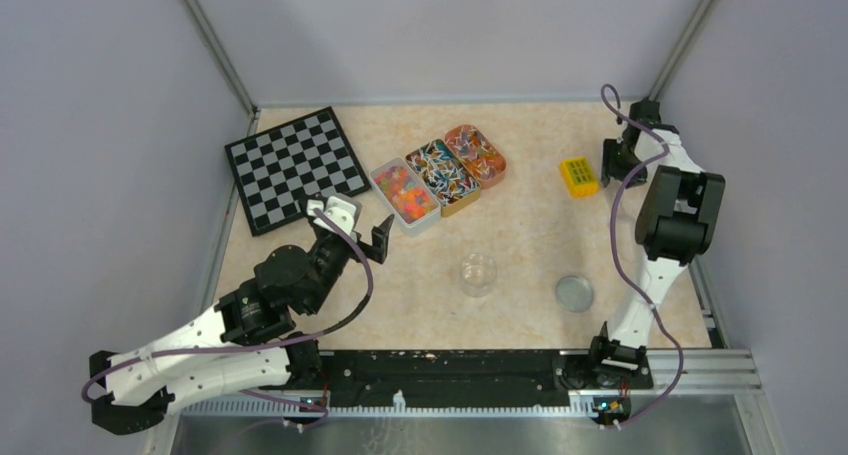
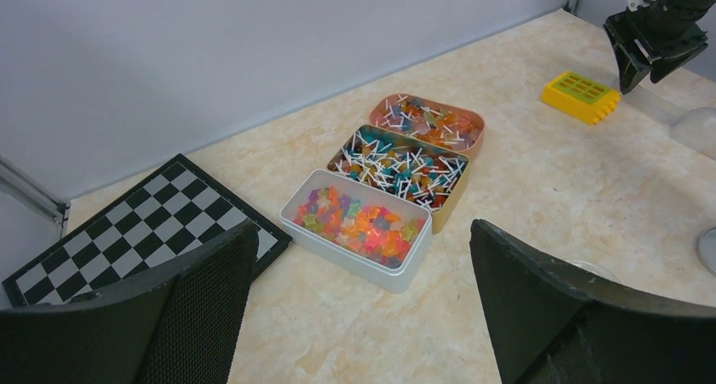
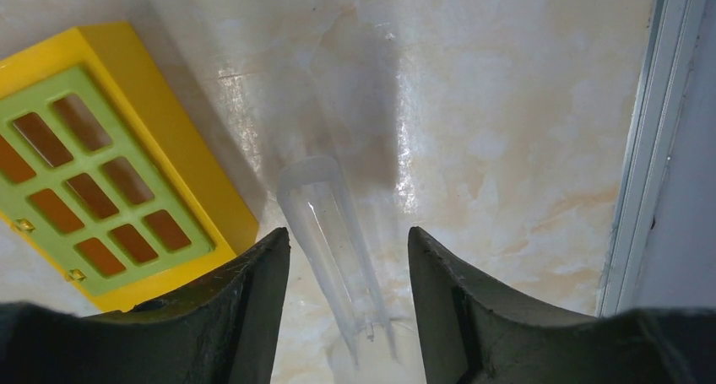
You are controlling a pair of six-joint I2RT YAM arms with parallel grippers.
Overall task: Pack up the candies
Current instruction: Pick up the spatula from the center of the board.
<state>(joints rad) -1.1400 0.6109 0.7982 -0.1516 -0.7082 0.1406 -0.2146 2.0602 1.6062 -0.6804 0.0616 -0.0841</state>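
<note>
Low in the top view, the left tool [image 2: 363,230] is hanging with its fingers spread wide and nothing between them, facing three open containers. Just above the arm bases, a small clear glass jar [image 1: 478,273] and a round greyish lid [image 1: 574,293] are standing apart on the beige marbled counter [image 1: 520,230]. Further up, at the centre, the candies [image 2: 371,228] are lying heaped in a white rectangular box [image 2: 355,264]. More are filling a gold oblong tin [image 2: 445,217] and a pink oblong tin [image 2: 475,121] behind it. At the upper right, the right tool [image 3: 348,240] is straddling a clear plastic scoop-like piece [image 3: 325,219] lying just beside a yellow block with a green grid [image 3: 101,173]. Its fingers are spread, with a gap showing on each side. The step in hand is looking like the pick-up of that clear piece. To do it well, the right tool should be centring over the narrow stem, keeping off the yellow block, sinking nearly to the counter, then closing gently. Thin, slick plastic is likely to twist or skate away under an uneven squeeze.
</note>
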